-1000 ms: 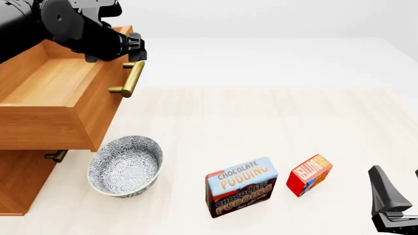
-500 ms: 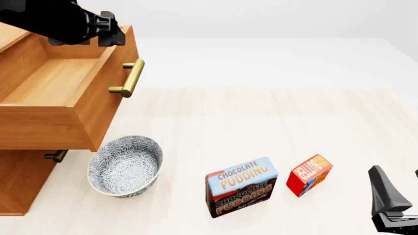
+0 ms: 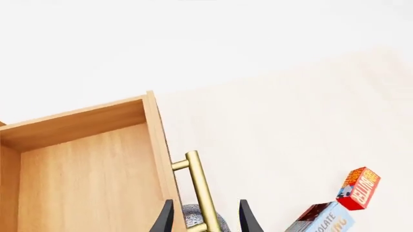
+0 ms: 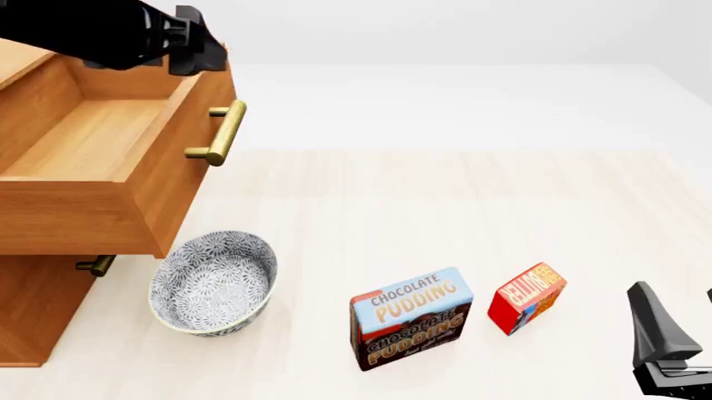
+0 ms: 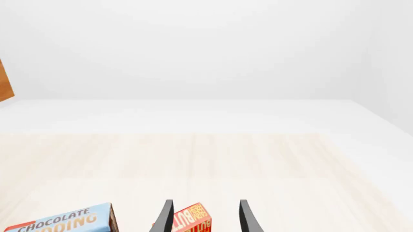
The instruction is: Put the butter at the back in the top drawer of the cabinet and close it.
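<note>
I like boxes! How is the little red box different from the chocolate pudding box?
The butter is smaller than the pudding box. The butter is red with yellow-orange letters; the pudding box is blue on top and brown below. The butter's letters run sideways up the box, while the pudding box's words read nearly level. Both are rectangular boxes standing on the table, side by side but apart.

Top drawer (image 4: 106,167): matt orange-brown wood, fine grain; handle (image 4: 223,133) beside left gripper (image 4: 198,52): glossy brass metal. Table (image 4: 445,200): pale matt wood. Butter (image 4: 526,297): printed cardboard.
</note>
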`<act>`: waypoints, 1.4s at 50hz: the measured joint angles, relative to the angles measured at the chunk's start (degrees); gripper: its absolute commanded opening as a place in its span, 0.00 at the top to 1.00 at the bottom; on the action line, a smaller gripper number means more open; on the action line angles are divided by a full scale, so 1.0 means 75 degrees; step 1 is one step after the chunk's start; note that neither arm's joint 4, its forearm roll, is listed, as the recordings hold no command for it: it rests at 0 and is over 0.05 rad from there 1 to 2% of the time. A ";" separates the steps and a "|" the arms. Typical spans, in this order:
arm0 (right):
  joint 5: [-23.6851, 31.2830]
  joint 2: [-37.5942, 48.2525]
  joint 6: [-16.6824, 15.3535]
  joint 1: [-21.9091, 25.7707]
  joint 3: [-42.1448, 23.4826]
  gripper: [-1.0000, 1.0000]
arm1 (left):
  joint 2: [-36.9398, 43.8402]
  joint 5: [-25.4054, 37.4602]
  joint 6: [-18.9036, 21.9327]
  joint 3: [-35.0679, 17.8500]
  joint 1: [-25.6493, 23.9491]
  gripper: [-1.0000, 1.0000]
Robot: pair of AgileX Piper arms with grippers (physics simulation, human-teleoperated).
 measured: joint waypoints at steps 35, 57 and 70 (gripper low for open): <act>0.0000 0.0000 0.0000 0.0000 0.0000 0.00 | 0.1346 -0.0630 -0.0033 -0.0339 -0.1299 0.00; 0.0000 0.0000 0.0000 0.0000 0.0000 0.00 | 0.3166 -0.0851 0.0228 -0.1221 -0.2190 0.00; 0.0000 0.0000 0.0000 0.0000 0.0000 0.00 | 0.4021 -0.0709 0.0299 -0.1894 -0.2688 0.00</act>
